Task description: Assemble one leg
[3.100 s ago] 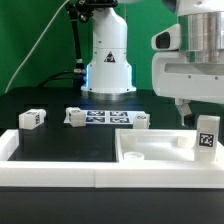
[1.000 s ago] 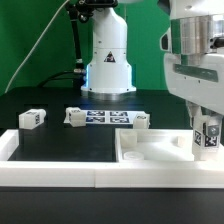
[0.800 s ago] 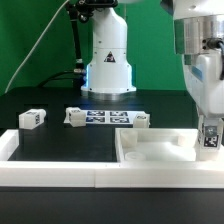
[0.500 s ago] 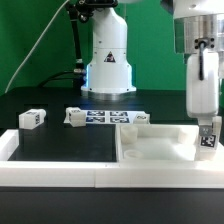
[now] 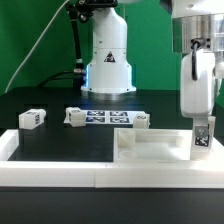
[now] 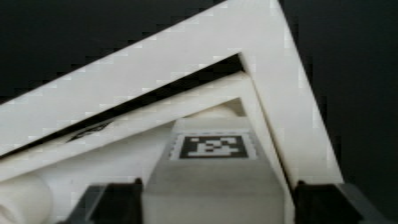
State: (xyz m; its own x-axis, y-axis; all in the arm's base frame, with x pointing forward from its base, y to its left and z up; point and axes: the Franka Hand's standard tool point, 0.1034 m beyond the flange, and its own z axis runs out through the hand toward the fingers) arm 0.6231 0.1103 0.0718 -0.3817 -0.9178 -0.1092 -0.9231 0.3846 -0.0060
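Note:
My gripper is at the exterior view's right, shut on a leg, a stubby white post with a tag sticker, held upright. The leg's lower end is down inside the right near corner of the white panel with raised rims. In the wrist view the leg fills the gap between my dark fingers, and the panel's corner rim lies just beyond it. Whether the leg touches the panel floor is hidden by the rim.
Three more legs lie on the black table: one at the left, one further right, one behind the panel. The marker board lies between them. The robot base stands behind. A white wall borders the front.
My gripper has turned at about the same height, at the leg that was already standing in the panel's right near corner.

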